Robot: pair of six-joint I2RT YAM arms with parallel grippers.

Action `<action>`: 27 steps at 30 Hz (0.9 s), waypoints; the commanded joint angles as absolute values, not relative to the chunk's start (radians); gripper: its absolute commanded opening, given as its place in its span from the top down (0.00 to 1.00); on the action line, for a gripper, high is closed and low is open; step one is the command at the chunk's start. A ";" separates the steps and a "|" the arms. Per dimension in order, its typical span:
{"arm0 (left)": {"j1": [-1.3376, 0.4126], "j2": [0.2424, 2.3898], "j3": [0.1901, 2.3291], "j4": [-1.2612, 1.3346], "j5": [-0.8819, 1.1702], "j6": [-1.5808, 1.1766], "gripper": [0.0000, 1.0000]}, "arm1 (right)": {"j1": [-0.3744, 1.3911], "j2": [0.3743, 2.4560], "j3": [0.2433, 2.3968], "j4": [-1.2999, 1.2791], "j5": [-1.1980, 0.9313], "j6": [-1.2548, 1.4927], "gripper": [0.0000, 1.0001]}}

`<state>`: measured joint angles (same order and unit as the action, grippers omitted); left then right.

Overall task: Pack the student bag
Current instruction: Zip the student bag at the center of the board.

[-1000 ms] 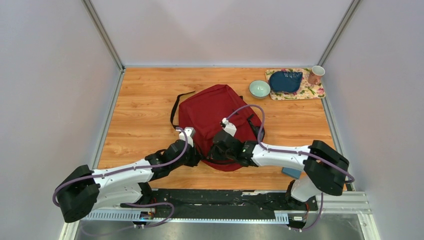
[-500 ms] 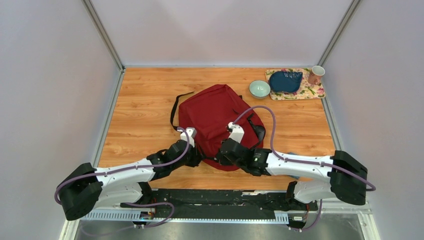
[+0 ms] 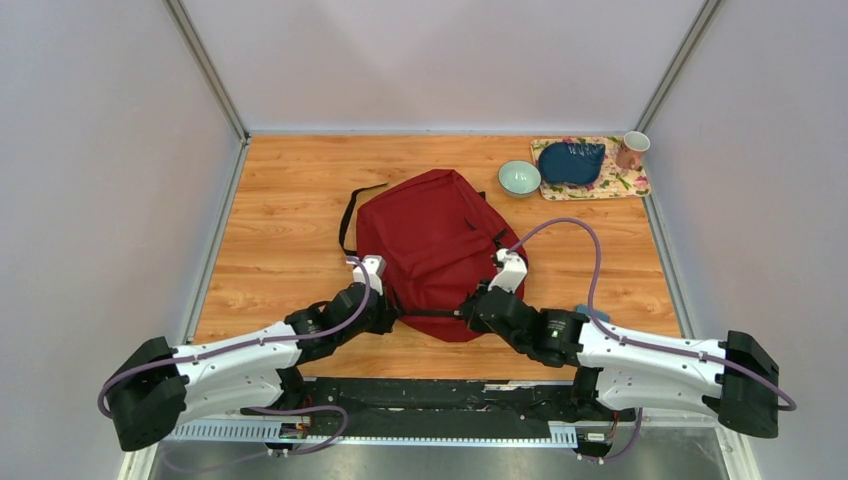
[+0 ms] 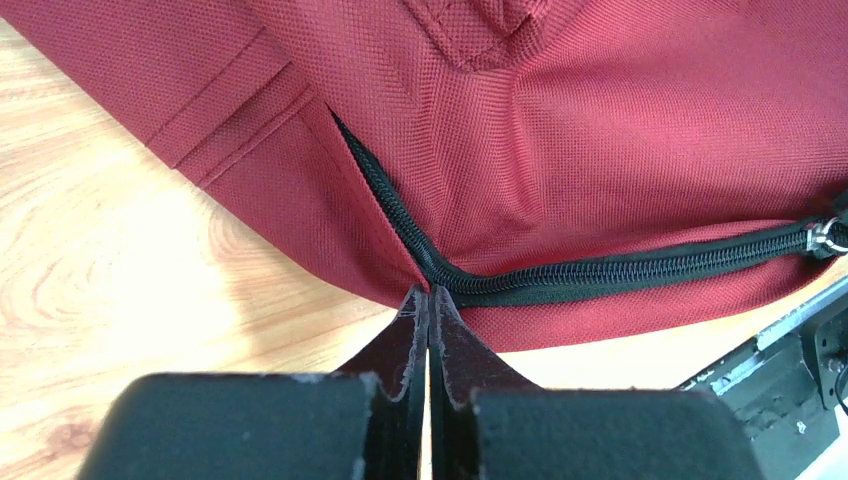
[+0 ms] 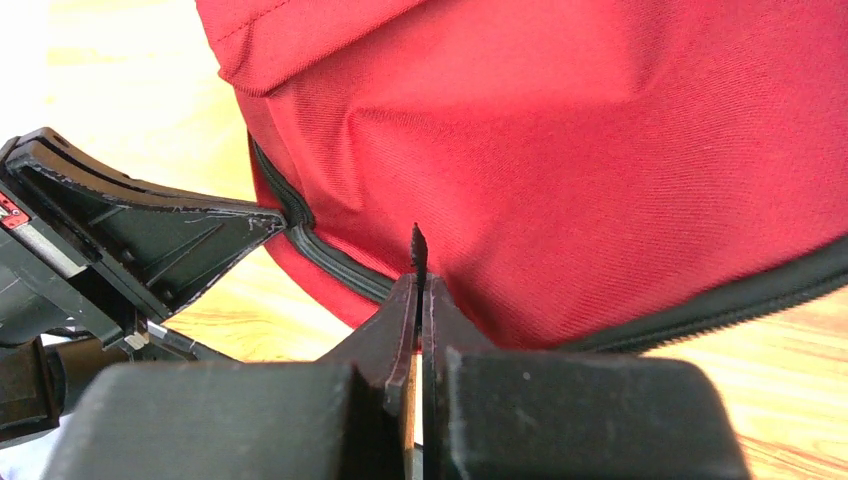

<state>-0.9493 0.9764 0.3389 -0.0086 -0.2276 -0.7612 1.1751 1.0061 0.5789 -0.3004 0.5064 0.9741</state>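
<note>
The student bag (image 3: 430, 240) lies flat mid-table, dark red, with its black zipper (image 4: 620, 272) running along the near edge. My left gripper (image 3: 388, 311) is shut, its tips (image 4: 428, 292) pressed against the bend of the zipper at the bag's near-left corner; no fabric shows between them. My right gripper (image 3: 472, 313) is at the near-right edge, shut on a thin black zipper pull (image 5: 418, 245) that sticks up between its fingertips. The zipper slider (image 4: 822, 238) shows at the right edge of the left wrist view. In the right wrist view, the left gripper's fingers (image 5: 150, 240) appear beside the bag (image 5: 600, 150).
A teal bowl (image 3: 519, 178), a floral tray (image 3: 625, 185) with a dark blue pouch (image 3: 571, 161) and a pink mug (image 3: 632, 150) stand at the back right. A black strap (image 3: 350, 215) trails off the bag's left side. A blue item (image 3: 583, 312) peeks from behind the right arm.
My right gripper has travelled rightward along the bag's near edge, staying shut, and its arm has swung out to the right. The left gripper has hardly moved.
</note>
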 commanded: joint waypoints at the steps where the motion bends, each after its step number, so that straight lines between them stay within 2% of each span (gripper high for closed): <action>1: -0.917 0.928 0.322 -0.163 -0.325 -0.727 1.00 | 1.172 0.927 0.552 -0.365 0.652 0.980 1.00; 8: -0.824 0.802 0.296 -0.256 -0.310 -0.716 1.00 | 1.172 0.865 0.526 -0.345 0.641 0.947 1.00; 14: -0.770 0.736 0.308 -0.317 -0.264 -0.700 1.00 | 1.172 0.880 0.532 -0.215 0.516 0.833 1.00; 15: -0.770 0.732 0.316 -0.336 -0.255 -0.699 0.87 | 1.172 0.887 0.534 -0.198 0.497 0.815 1.00; 17: -0.772 0.709 0.331 -0.347 -0.221 -0.713 0.68 | 1.172 0.910 0.549 -0.146 0.433 0.754 1.00; 18: -0.770 0.698 0.334 -0.351 -0.212 -0.719 0.51 | 1.172 0.919 0.557 -0.144 0.419 0.741 1.00; 21: -0.772 0.649 0.341 -0.363 -0.181 -0.771 0.30 | 1.172 0.951 0.586 -0.130 0.374 0.696 1.00; 22: -0.772 0.626 0.344 -0.373 -0.176 -0.791 0.27 | 1.173 0.965 0.589 -0.130 0.367 0.693 1.00; 27: -0.772 0.584 0.357 -0.451 -0.126 -0.920 0.25 | 1.172 0.989 0.598 -0.124 0.357 0.683 1.00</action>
<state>-0.7723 0.6121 0.3092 -0.3679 -0.1783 -0.8127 1.1748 0.9779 0.5526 -0.1928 0.3775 0.7261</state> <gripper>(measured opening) 0.747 0.007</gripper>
